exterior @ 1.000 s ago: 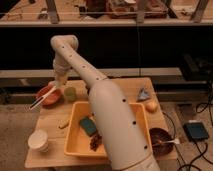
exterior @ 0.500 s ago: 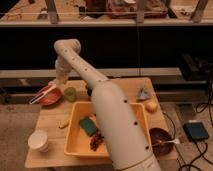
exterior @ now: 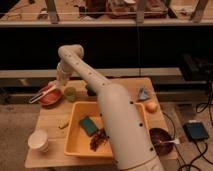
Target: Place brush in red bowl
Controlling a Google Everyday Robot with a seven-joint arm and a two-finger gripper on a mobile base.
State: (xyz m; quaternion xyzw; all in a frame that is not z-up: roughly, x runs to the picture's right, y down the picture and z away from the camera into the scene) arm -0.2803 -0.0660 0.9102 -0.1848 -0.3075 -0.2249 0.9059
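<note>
The red bowl [exterior: 50, 97] sits at the table's back left corner. The brush [exterior: 42, 94] is held slanted across it, with its white head toward the bowl's far right rim and its handle sticking out past the left rim. My gripper [exterior: 58, 83] hangs just above and to the right of the bowl, close to the brush's head end. It holds the brush.
A small green cup [exterior: 70, 93] stands right of the red bowl. The yellow tub [exterior: 75, 135] holds a green sponge [exterior: 89, 125] and a reddish-brown item [exterior: 98, 140]. Also on the table are a white paper cup [exterior: 39, 140], a dark brown bowl [exterior: 161, 139], a round fruit [exterior: 151, 106] and a grey-blue item [exterior: 144, 93].
The arm's upper joint has shifted slightly to the right and the wrist has drawn back a little from the bowl. The brush has moved with my gripper.
</note>
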